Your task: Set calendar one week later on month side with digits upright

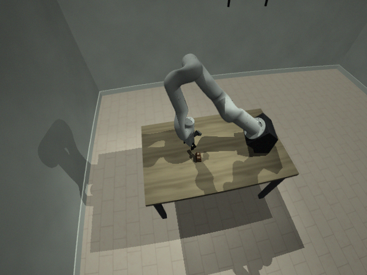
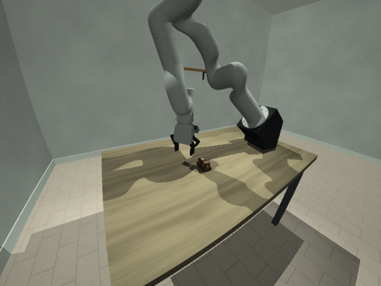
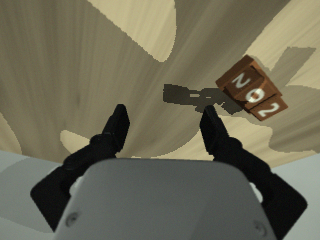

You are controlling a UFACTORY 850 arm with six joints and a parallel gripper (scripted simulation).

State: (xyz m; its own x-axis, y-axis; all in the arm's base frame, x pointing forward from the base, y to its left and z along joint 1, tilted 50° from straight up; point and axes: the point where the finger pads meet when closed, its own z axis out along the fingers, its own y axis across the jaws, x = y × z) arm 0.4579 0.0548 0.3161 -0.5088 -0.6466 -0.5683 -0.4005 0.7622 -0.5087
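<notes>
The small brown wooden calendar (image 3: 251, 87) sits on the table, a tray with two cubes side by side in it. In the wrist view the cubes' top faces show white digits that read roughly as 2, 0 and 2, seen at an angle. The side with the month's name cannot be read. The calendar also shows in the top view (image 1: 198, 156) and in the exterior view (image 2: 203, 164). My gripper (image 3: 164, 114) (image 2: 184, 148) is open and empty. It hangs above the table, to the left of and behind the calendar, clear of it.
The arm's black base (image 2: 264, 127) stands at the table's far right corner. The table's edges (image 2: 233, 227) lie far from the calendar. Arm shadows fall across the table top.
</notes>
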